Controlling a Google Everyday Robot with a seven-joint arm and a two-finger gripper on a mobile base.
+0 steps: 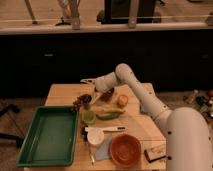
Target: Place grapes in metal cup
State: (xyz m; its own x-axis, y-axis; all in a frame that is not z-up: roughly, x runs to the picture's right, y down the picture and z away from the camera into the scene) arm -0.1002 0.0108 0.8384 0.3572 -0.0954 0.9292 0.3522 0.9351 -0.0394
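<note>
The grapes [76, 104], a dark red-purple bunch, lie at the left side of the small dark metal cup [86, 99], touching or hanging over its rim; I cannot tell which. Both are on the wooden table [62, 92], near its left middle. My gripper [88, 81] hovers just above the cup, pointing left. It looks open and holds nothing. The white arm runs from the lower right up and over to it.
A green tray [47, 136] fills the table's left front. A pale-green round item [89, 117], a yellow-green banana-like fruit [110, 114], an orange fruit [122, 100], a white cup [95, 136] and an orange bowl [125, 149] lie right of and in front of the cup.
</note>
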